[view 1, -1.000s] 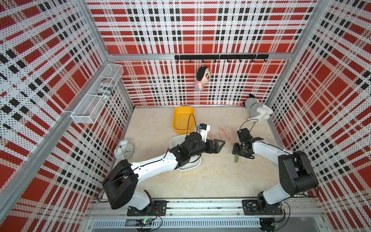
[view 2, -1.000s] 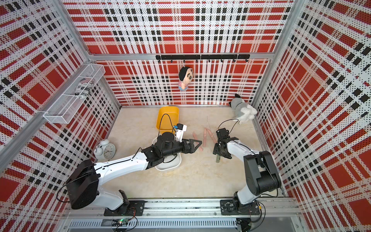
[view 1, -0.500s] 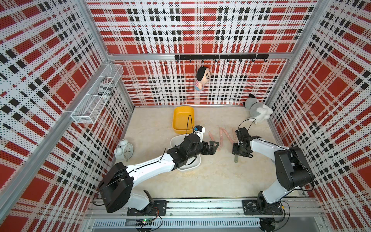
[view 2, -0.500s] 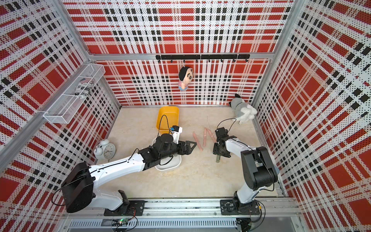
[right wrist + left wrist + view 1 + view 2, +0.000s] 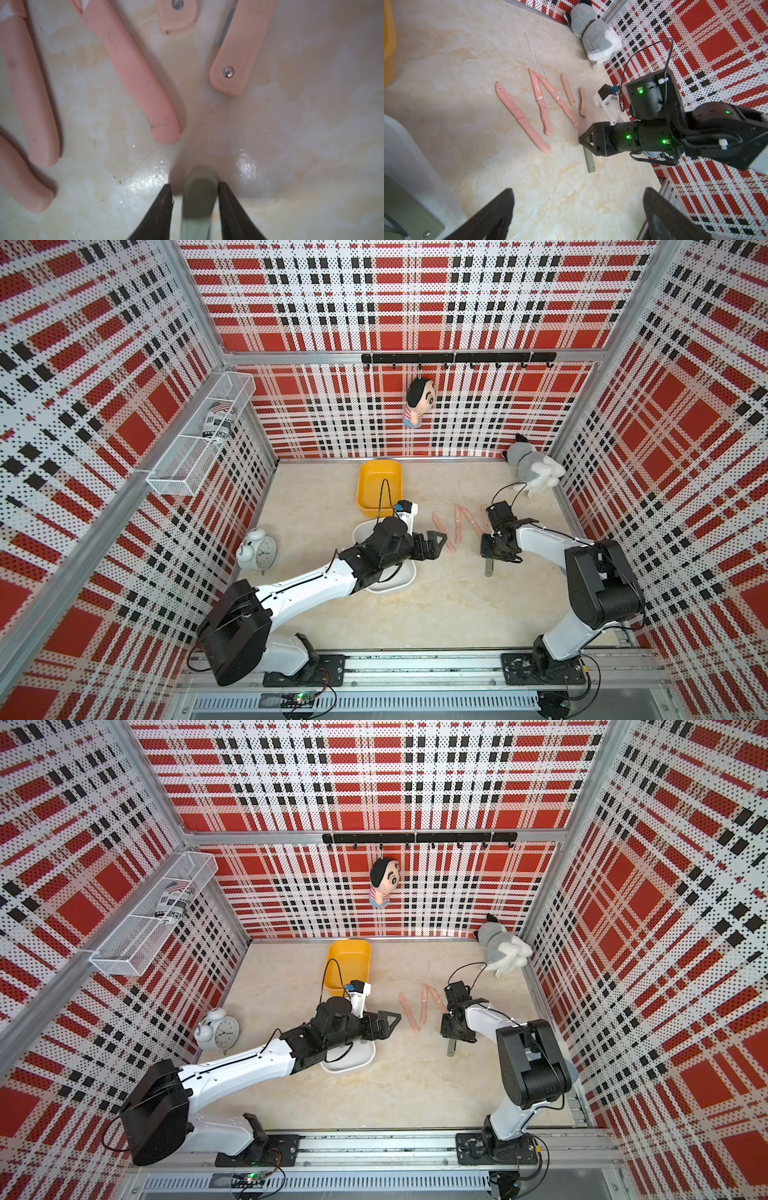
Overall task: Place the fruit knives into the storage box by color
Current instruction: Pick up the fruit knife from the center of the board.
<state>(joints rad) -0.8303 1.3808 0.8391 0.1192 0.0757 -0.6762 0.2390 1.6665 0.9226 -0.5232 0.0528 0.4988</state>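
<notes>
Several salmon-pink fruit knives (image 5: 521, 118) (image 5: 458, 522) lie side by side on the marble table, two of them short folded ones (image 5: 568, 89). One olive-green fruit knife (image 5: 489, 568) (image 5: 589, 162) lies nearer the front, under my right gripper (image 5: 492, 556). In the right wrist view the right gripper (image 5: 195, 185) straddles the green knife's end (image 5: 197, 207), with a thin gap still showing on one side. My left gripper (image 5: 434, 541) (image 5: 578, 190) hangs wide open and empty beside the white storage box (image 5: 409, 578). A yellow storage box (image 5: 365, 506) stands behind it.
An alarm clock (image 5: 257, 549) stands by the left wall. A grey plush toy (image 5: 532, 468) lies in the back right corner. A doll (image 5: 417, 402) hangs on the back wall. My left arm lies across the white box.
The right gripper's jaws have narrowed around the green knife. My left gripper has drawn back a little toward the white box.
</notes>
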